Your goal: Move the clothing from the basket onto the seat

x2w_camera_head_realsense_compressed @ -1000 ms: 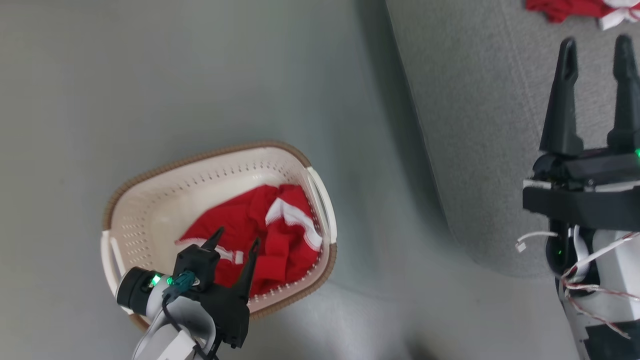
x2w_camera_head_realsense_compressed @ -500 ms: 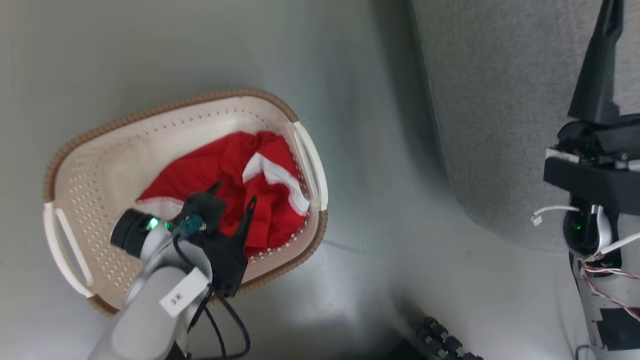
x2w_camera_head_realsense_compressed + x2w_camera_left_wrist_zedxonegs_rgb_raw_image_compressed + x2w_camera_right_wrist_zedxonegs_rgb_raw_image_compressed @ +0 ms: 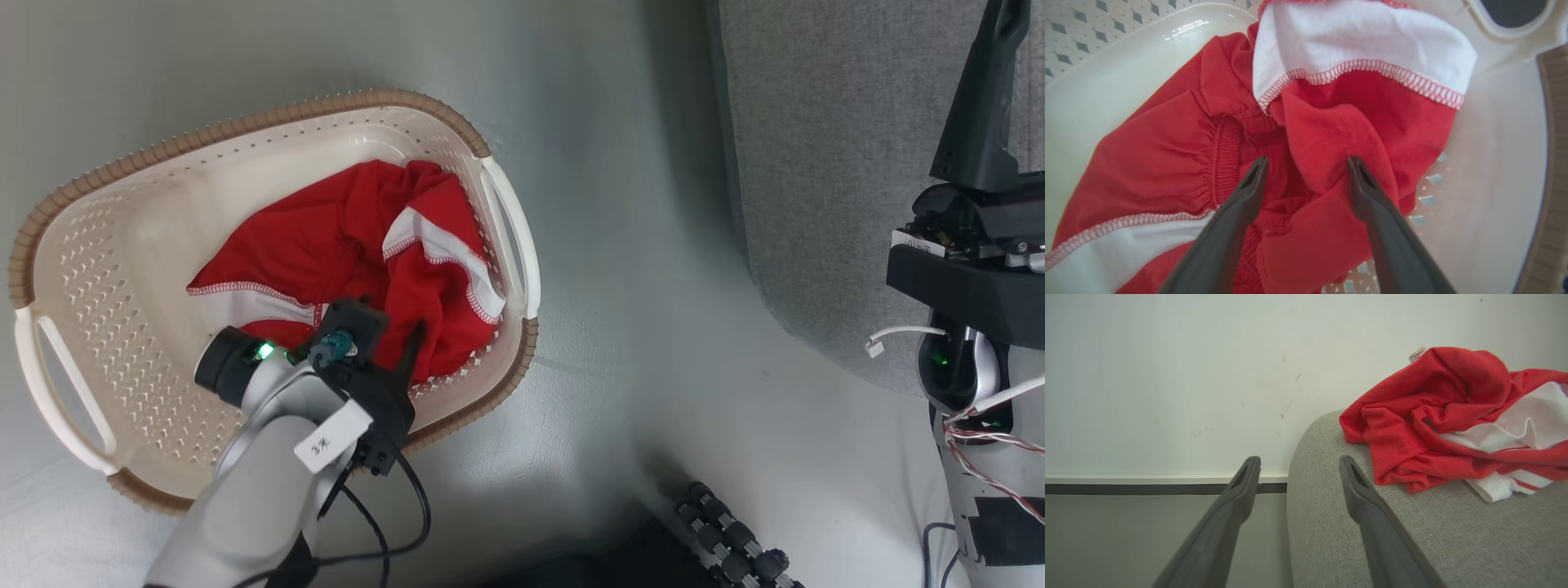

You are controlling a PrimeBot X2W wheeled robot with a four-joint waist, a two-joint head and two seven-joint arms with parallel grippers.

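Observation:
The cream basket with a brown rim stands on the floor and holds red clothing with white trim bands. My left gripper reaches down into it. In the left wrist view this gripper is open, fingertips pressed into the clothing, with a raised red fold between them. The basket wall lies to its right. My right gripper is open and empty, hovering at the edge of the grey seat. A second piece of red and white clothing lies on the seat.
The seat fills the upper right of the head view, with grey floor between it and the basket. A black ribbed part shows at the bottom. A white wall with a dark baseboard stands behind the seat.
The head camera has come down closer to the basket, so the whole picture has shifted. My left gripper has gone from the near rim deeper into the basket, onto the clothing. Both grippers stay open.

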